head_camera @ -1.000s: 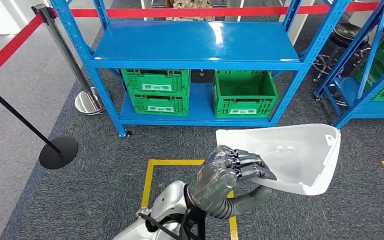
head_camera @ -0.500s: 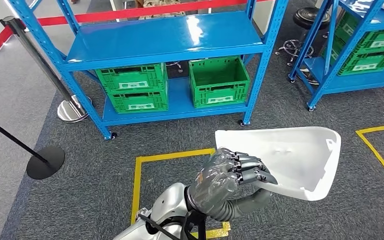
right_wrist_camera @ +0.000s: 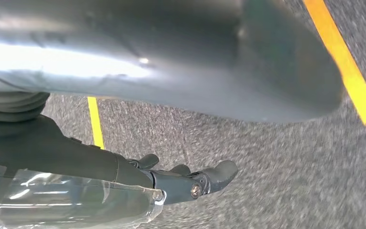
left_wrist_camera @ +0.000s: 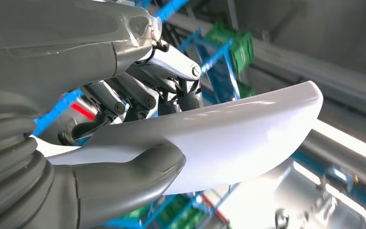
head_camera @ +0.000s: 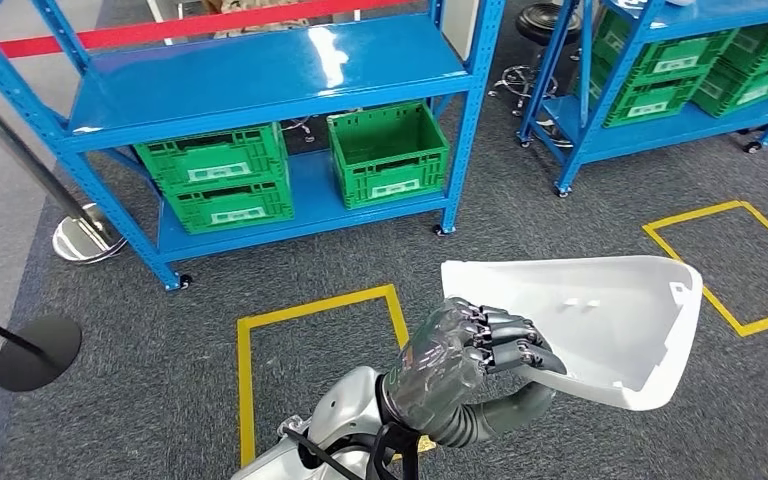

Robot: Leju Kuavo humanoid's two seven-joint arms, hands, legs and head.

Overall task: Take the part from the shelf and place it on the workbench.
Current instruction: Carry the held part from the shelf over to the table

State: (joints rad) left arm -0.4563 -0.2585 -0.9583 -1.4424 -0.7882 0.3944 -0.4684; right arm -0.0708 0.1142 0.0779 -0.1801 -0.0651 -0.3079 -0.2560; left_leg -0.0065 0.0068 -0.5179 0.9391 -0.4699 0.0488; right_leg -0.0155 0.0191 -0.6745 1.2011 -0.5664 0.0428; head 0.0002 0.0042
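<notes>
Above grey carpet [head_camera: 140, 400], left hand [head_camera: 460, 355] apparently grips white part [head_camera: 600, 315].

The head view looks down from high up, past the left hand [head_camera: 470, 355] to the blue shelf [head_camera: 260, 90] far beyond its fingers. The left wrist view sits very close behind those fingers [left_wrist_camera: 138, 95], sharing the white part [left_wrist_camera: 228, 138]. The right wrist view looks down past the right hand [right_wrist_camera: 186, 183] at the grey floor [right_wrist_camera: 267, 181].

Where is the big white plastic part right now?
In the head view, the big white plastic part is held by the left hand, low and right, above the grey carpet.
</notes>
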